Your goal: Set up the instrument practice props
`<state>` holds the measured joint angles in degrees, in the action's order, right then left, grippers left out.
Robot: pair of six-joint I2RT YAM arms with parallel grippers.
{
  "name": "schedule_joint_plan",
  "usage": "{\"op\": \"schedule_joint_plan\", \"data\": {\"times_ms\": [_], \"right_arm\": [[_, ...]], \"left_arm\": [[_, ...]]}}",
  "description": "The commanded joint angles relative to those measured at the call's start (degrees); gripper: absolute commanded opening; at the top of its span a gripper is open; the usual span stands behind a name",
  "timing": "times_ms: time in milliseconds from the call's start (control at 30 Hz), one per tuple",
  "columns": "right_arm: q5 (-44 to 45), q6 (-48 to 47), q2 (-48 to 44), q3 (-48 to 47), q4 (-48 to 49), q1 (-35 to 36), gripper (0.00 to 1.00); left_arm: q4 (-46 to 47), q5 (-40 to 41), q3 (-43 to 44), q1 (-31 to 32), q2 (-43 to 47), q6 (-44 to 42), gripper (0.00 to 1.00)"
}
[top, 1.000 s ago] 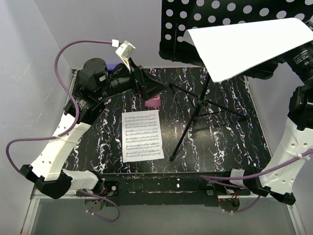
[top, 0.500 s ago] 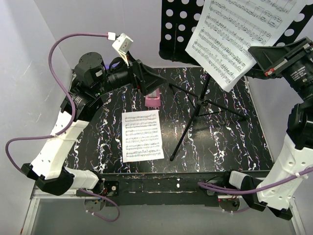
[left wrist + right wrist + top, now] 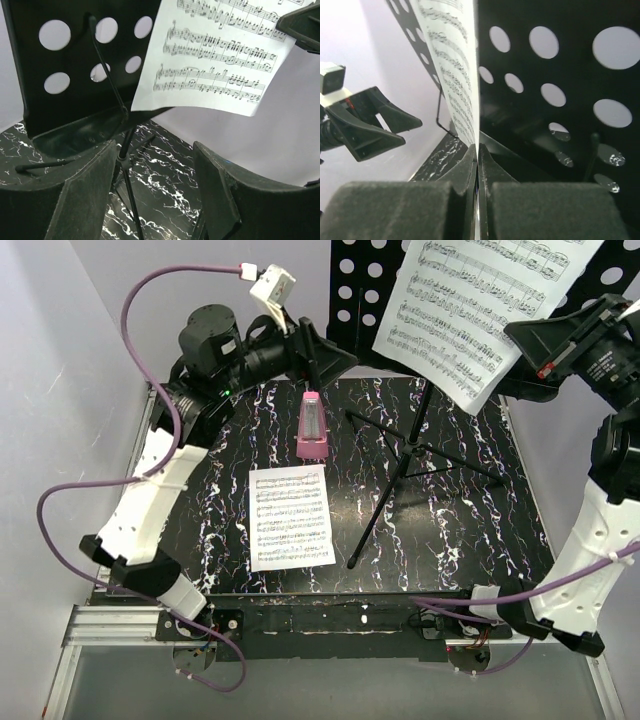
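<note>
**Ana:** Where is your right arm?

**Me:** It stands up the right edge of the top view. The white forearm rises from its base at the lower right, and the wrist bends over at the upper right so the right tool [image 3: 525,345] points left. In my wrist view its pads are pressed together on the edge of a music sheet [image 3: 480,295], so I have that pinched tight.

**Ana:** And the sheet itself?

**Me:** It's at the upper right of the frame, printed side toward my camera and tilted, in front of the holed panel of the music stand [image 3: 362,300]. I cannot tell whether its lower edge touches the stand's ledge.

**Ana:** Left arm?

**Me:** It climbs the left edge and folds at the upper left. The wrist lies about level, with the left tool [image 3: 154,160] aimed right at the stand. Its jaws are well apart with nothing between them.

**Ana:** The other props?

**Me:** The pink metronome [image 3: 312,425] stands upright on the desk [image 3: 480,525], just below the left tool in the top view. The second sheet [image 3: 290,517] lies flat near the middle, just below the metronome and left of the stand's legs.
</note>
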<state>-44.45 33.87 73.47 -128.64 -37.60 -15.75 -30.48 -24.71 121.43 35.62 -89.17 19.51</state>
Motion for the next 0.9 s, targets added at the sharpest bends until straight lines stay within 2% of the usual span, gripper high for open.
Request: {"op": "schedule_joint_plan", "data": {"times_ms": [0,133,433,867], "right_arm": [[-1.09,-10.38,1.06,-3.02,-1.24,-0.16,0.01],[-1.16,-12.51,0.53,-1.53,0.68,-0.16,0.01],[-2.22,-7.86,2.55,-1.26,6.66,0.1,0.01],[2.69,-11.71,3.87,-1.18,5.7,6.43,0.01]], "left_arm": [[-3.0,3.17,5.92,-0.28,-2.94,-1.23,0.6],[-2.83,4.41,7.94,-0.28,-5.14,-1.23,0.56],[-0.55,3.35,11.55,-0.28,-8.83,1.14,0.41],[0.51,4.32,14.19,-0.28,-12.26,3.25,0.33]]}}
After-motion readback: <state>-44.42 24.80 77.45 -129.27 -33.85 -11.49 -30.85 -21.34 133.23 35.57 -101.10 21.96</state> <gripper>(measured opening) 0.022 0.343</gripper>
